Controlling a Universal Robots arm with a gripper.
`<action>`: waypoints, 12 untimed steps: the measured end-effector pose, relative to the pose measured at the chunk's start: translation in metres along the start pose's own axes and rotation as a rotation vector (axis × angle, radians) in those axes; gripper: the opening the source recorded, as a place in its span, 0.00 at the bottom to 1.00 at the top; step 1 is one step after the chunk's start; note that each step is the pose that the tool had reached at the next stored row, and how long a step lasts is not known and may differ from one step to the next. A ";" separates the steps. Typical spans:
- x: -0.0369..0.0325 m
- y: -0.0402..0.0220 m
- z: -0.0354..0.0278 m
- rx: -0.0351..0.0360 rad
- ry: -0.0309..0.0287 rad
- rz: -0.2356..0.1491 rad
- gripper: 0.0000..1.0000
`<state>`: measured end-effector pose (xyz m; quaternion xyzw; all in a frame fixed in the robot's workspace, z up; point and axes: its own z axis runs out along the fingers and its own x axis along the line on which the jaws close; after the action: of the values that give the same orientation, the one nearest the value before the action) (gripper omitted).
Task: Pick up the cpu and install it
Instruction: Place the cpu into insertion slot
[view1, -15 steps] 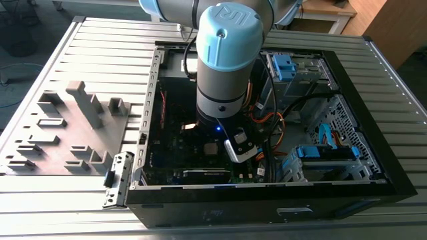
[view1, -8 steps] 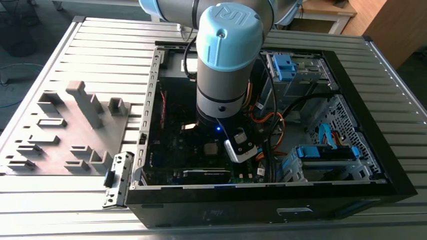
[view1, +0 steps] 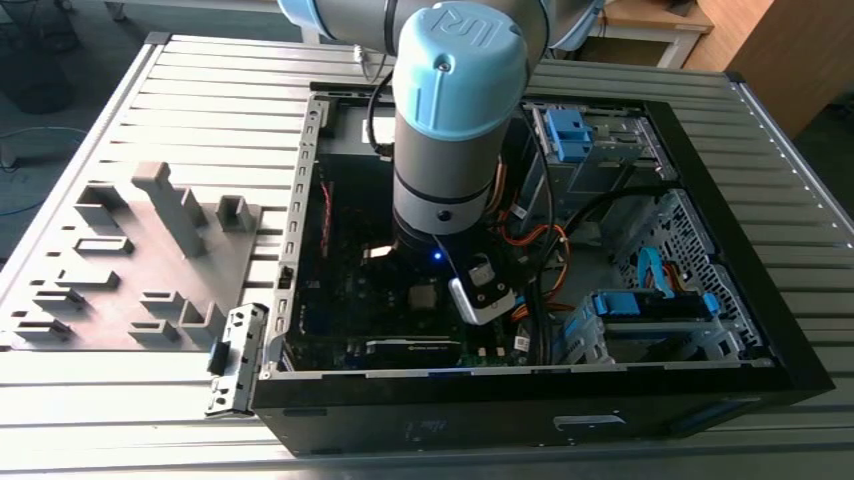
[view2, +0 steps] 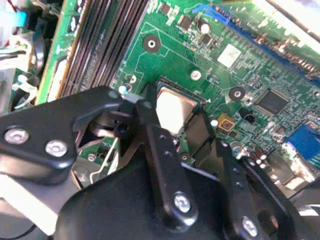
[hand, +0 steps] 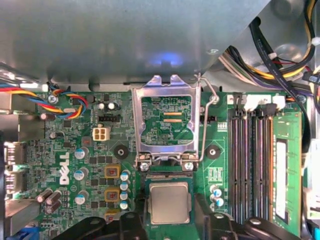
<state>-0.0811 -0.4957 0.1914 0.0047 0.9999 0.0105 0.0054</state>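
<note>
First wrist view: black two-finger gripper straddling the small, flat, square silver-grey cpu.
Its jaws stand apart, one on each side of the chip, which lies flat in the dark socket on the green motherboard, just beside the raised silver metal bracket.

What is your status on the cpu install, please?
End effector open, straddling the cpu. It lies in the socket. Bracket raised, not in the way.
</note>
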 end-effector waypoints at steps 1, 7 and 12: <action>0.0000 0.0000 -0.0002 -0.0001 0.0000 0.000 0.47; 0.0001 -0.0001 -0.0006 0.0004 0.0002 0.002 0.47; 0.0001 0.0000 -0.0005 0.0002 0.0000 0.004 0.47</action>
<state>-0.0812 -0.4957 0.1919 0.0069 0.9999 0.0104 0.0054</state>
